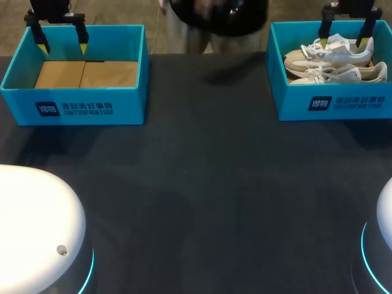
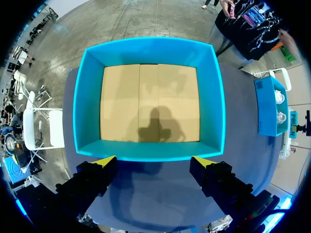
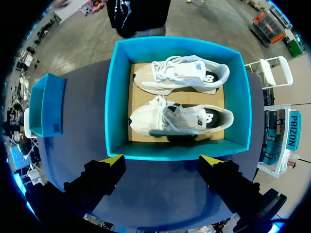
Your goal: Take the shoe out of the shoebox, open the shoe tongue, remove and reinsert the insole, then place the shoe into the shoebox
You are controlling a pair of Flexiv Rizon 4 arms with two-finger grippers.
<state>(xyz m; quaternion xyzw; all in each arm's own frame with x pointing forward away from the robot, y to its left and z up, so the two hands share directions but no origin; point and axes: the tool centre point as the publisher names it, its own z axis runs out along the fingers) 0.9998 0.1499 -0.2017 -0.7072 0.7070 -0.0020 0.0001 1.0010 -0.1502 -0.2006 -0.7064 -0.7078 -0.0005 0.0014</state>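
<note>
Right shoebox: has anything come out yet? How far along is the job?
Nothing looks done. Both shoes, the far shoe and the near shoe, lie side by side in the right shoebox. Nothing is in hand: the right gripper hangs open above that box, the left gripper open above the left shoebox. All steps remain: shoe out, tongue open, insole out and in, shoe back.

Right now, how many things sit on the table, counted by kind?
Blue boxes: 2, the empty box and the full box
White shoes: 2, the far shoe and the near shoe, both inside the full box
Total: 4
</note>
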